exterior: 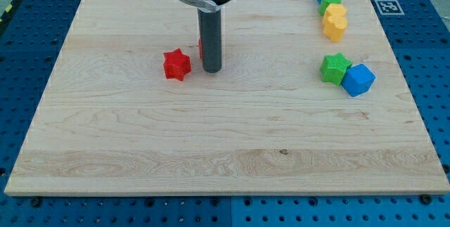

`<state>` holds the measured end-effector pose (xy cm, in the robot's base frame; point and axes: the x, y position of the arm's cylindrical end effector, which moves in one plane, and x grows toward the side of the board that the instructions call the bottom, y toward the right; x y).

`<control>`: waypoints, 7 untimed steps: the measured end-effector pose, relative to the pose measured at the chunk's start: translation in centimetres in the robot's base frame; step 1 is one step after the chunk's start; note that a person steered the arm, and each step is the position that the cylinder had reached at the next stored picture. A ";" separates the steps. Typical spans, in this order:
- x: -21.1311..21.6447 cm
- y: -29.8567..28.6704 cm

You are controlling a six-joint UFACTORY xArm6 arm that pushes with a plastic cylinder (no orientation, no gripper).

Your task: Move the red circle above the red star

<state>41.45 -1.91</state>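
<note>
Nearest, bare tabletop. Mid-board, the red star sits just left of my tip; there is no hand, just a plain rod. The red circle is only a sliver showing at the rod's left edge, apparently touching it, up-right of the star. A careless shove might clip the star or let the circle slip round the rod. Farther right: green star, blue block
</note>
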 end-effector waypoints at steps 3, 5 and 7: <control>-4.5 3.7; -5.8 3.7; -5.7 1.8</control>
